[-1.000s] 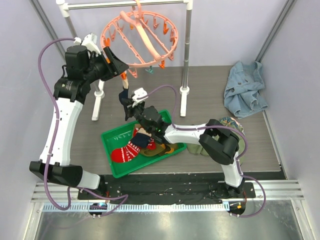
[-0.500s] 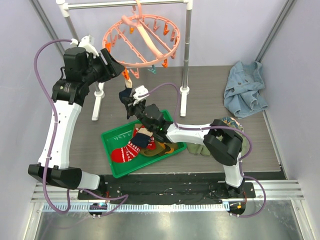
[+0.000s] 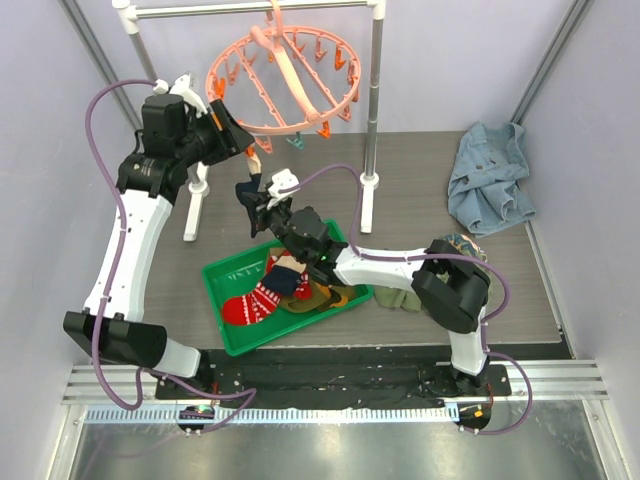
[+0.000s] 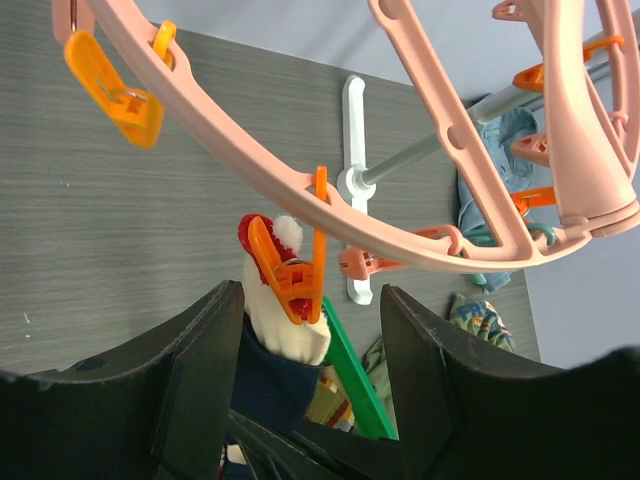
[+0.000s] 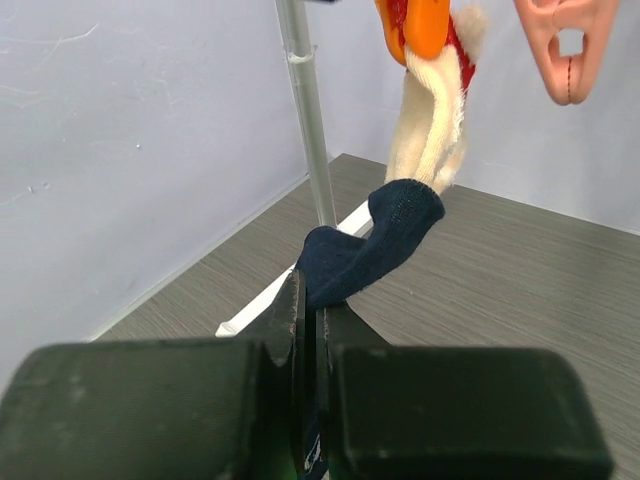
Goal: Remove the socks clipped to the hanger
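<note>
The round salmon-pink plastic clip hanger (image 3: 290,75) hangs from the white pole rack (image 3: 373,90) at the far left, with one cream, navy-toed, red-cuffed sock (image 5: 425,120) dangling from an orange peg (image 4: 290,280) on its near rim. The right gripper (image 5: 308,300) is clamped tight on that sock's navy toe, while the left gripper (image 4: 310,295) has its black fingers (image 4: 200,360) wide apart either side of the peg, holding nothing. A red Christmas-patterned sock (image 3: 255,300) and olive-brown socks (image 3: 330,298) lie in the green plastic tray (image 3: 215,275) nearer the arms.
</note>
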`<control>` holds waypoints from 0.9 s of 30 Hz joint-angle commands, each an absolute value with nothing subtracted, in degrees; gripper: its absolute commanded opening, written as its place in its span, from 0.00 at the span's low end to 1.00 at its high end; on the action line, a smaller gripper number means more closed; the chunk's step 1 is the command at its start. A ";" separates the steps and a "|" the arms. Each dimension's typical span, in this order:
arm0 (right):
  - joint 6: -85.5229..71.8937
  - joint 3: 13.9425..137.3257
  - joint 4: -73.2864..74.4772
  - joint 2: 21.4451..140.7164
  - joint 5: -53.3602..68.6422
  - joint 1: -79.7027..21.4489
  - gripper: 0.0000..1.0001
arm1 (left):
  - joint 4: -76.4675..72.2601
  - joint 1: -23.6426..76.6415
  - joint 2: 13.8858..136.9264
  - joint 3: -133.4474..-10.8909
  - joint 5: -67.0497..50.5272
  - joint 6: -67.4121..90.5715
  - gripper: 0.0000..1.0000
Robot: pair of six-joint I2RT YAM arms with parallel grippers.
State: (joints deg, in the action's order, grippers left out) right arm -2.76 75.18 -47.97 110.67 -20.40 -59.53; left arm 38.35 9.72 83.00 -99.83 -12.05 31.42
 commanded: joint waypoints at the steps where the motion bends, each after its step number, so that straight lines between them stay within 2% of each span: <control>1: -3.60 75.32 -50.71 106.96 -20.04 -59.85 0.01 | 34.72 9.41 83.23 -99.67 -11.43 30.94 0.60; 8: -3.60 75.24 -50.45 106.96 -19.78 -60.03 0.01 | 34.19 9.49 84.99 -100.63 -11.07 30.76 0.57; 14: -3.87 75.23 -50.45 107.05 -19.42 -59.94 0.01 | 33.84 9.49 86.22 -100.99 -10.20 30.59 0.50; 18: -3.96 75.41 -50.36 107.05 -19.34 -59.94 0.01 | 33.84 9.49 86.57 -101.25 -10.20 30.32 0.39; 20: -4.13 75.24 -50.27 107.14 -19.34 -59.94 0.01 | 33.92 9.49 86.66 -101.34 -10.28 30.15 0.25; 21: -4.22 75.23 -50.27 107.14 -19.42 -60.03 0.01 | 33.93 9.49 86.66 -101.34 -10.28 30.15 0.14; 24: -5.01 74.54 -50.27 106.88 -19.25 -60.03 0.01 | 34.19 9.49 86.84 -101.16 -10.28 29.97 0.00; 27: -5.89 73.39 -50.19 106.09 -19.25 -60.03 0.01 | 34.45 9.49 86.84 -100.81 -10.37 29.79 0.00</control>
